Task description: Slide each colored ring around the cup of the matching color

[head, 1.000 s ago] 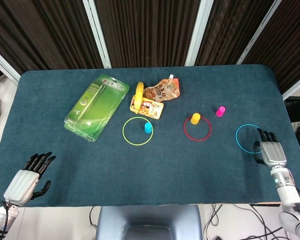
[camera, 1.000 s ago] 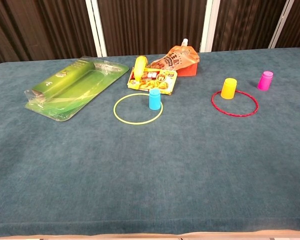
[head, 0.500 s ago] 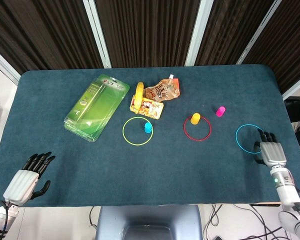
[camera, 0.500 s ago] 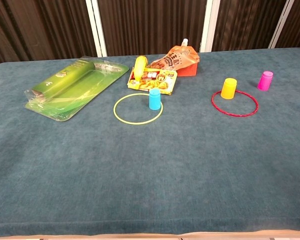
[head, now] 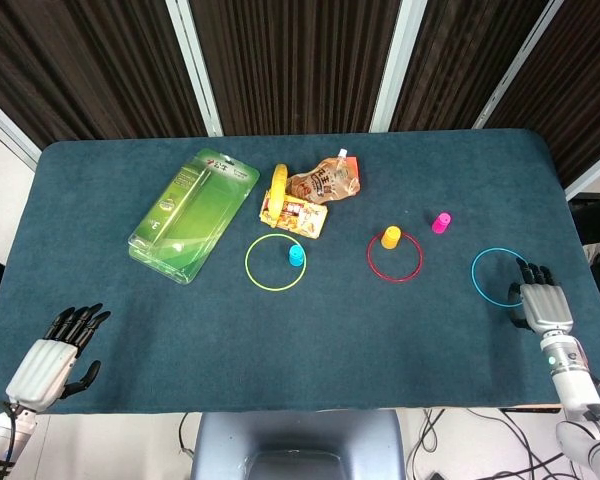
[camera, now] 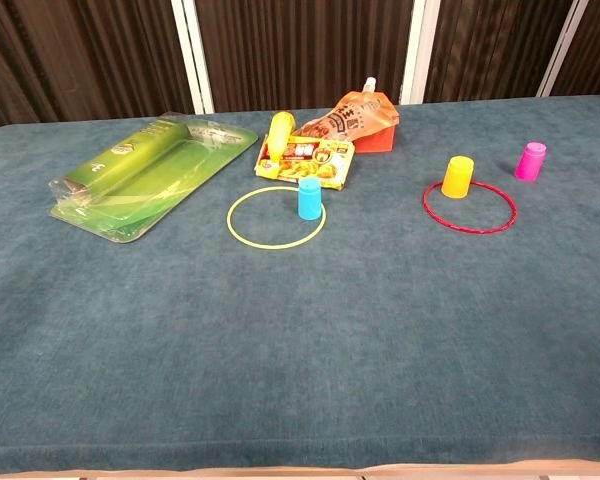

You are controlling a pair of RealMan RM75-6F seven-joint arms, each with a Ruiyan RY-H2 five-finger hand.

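My right hand [head: 546,306] is low over the bench [head: 310,340] near its right edge, fingers half curled and slightly apart, gripping nothing. Fingertips [head: 532,271] sit at the right rim of the blue ring [head: 499,277]; whether they touch the ring I cannot tell. Blue ring lies flat with no cup inside it; only its left arc shows in the chest view.

My left hand [head: 56,352] is held above the near-left corner of the bench, fingers spread, empty, well apart from every ring and cup.

Blue cup [head: 296,256] stands inside the yellow ring [head: 277,262], toward its far-right side, well to the left of my right hand. Yellow cup [head: 390,236] stands at the far rim of the red ring [head: 394,256], just inside it. Pink cup [head: 441,222] stands alone, outside any ring, between the red ring and the blue ring, farther back.

Also on bench: green blister pack [head: 192,214] at far left, a snack packet [head: 294,214] and an orange pouch [head: 326,181] just behind the yellow ring.
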